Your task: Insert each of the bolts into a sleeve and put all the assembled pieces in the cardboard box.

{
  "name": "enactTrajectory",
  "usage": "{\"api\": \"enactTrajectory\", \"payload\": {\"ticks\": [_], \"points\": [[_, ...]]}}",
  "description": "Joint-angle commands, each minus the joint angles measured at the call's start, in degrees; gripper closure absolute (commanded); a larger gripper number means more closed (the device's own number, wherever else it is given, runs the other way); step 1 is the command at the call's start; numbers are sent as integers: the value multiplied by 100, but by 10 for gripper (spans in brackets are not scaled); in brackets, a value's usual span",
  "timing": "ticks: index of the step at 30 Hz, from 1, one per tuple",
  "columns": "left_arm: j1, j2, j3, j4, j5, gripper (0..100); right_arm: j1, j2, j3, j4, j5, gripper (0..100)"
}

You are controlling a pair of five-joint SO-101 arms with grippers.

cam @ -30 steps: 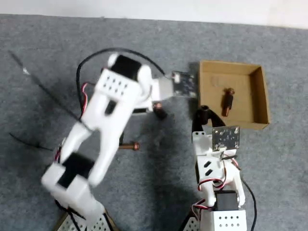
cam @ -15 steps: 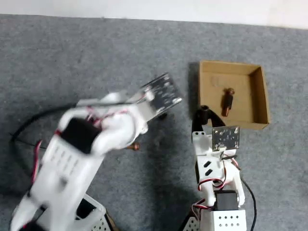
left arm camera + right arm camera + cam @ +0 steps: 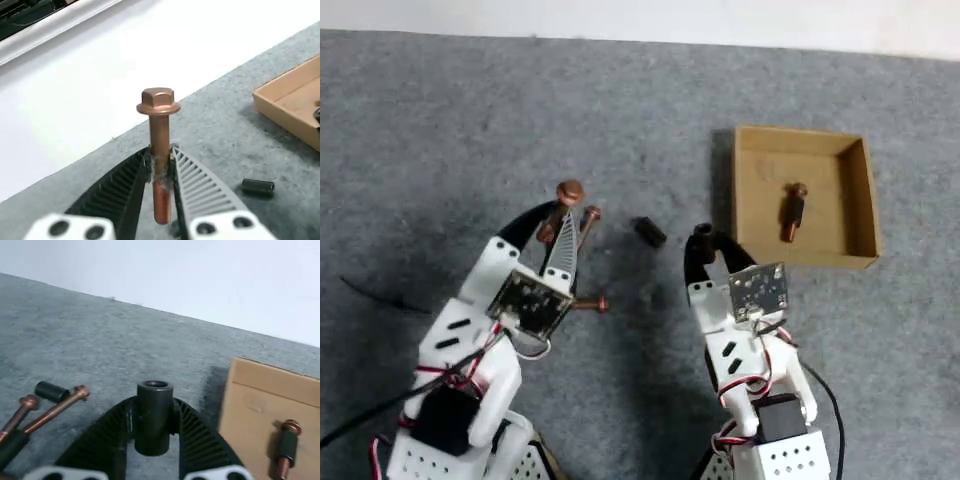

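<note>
Two stiff, likely slick metal parts sit clamped: bolt (image 3: 159,127) mid-shank between fingers of the left gripper (image 3: 161,156), sleeve (image 3: 154,397) likewise in the right gripper (image 3: 153,414).

From my station I see a copper-coloured bolt (image 3: 159,127) in the left gripper's (image 3: 160,152) black, ribbed fingers (image 3: 200,187). The sleeve (image 3: 154,415) in the right gripper (image 3: 154,407) is plain black. The table (image 3: 420,120) is speckled grey and the cardboard box (image 3: 820,150) tan. The left arm (image 3: 470,335) and right arm (image 3: 745,350) are white, with red and black wires (image 3: 760,385).
</note>
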Motion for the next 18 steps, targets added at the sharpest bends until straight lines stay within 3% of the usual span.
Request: {"api": "enactTrajectory", "payload": {"ticks": [1,7,15,18], "points": [[-66,-875,435,-255,404,989,-295,-84,831,-136,35,995],[-66,-989,602,-642,1451,989,-400,-84,831,-136,35,995],[-84,-1007,1508,-1345,1468,989,-400,-84,831,-136,35,995],[-101,-1007,1833,-1987,1486,989,-400,-84,831,-136,35,995]]}}
